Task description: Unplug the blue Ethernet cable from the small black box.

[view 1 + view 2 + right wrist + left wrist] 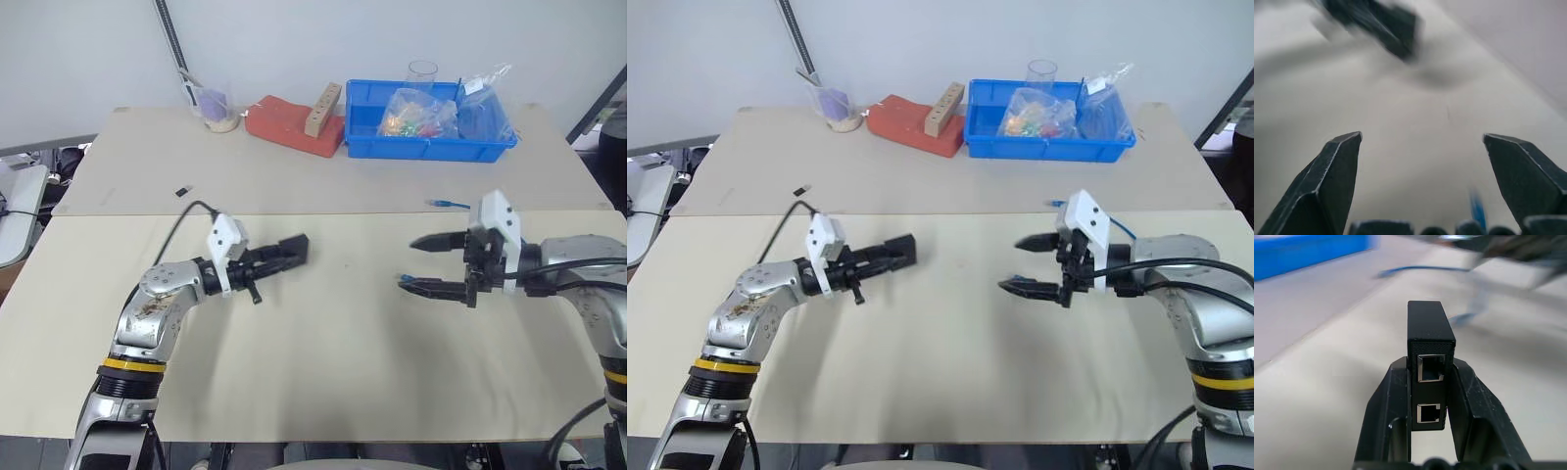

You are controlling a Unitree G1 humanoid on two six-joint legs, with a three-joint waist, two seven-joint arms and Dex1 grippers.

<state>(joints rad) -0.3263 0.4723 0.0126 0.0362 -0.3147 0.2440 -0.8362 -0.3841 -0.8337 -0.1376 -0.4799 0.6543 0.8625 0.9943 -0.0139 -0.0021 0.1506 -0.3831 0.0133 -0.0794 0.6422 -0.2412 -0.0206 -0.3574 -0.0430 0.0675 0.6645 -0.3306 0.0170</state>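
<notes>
Jaws on the left gripper (1431, 404) were clamped on the small black box (1430, 364), both its ports showing empty, while the right gripper (433, 264) stood wide apart, holding nothing. By the look of it the unplugging was done: the blue Ethernet cable (449, 204) lay on the tabletop (333, 372) at about one o'clock from the right gripper, well apart from the box. Best now to set the box down gently, keeping clear of the cable.

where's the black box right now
The black box is clamped in the left gripper, above the table's left half, both ports empty, apart from the open right gripper.
</notes>
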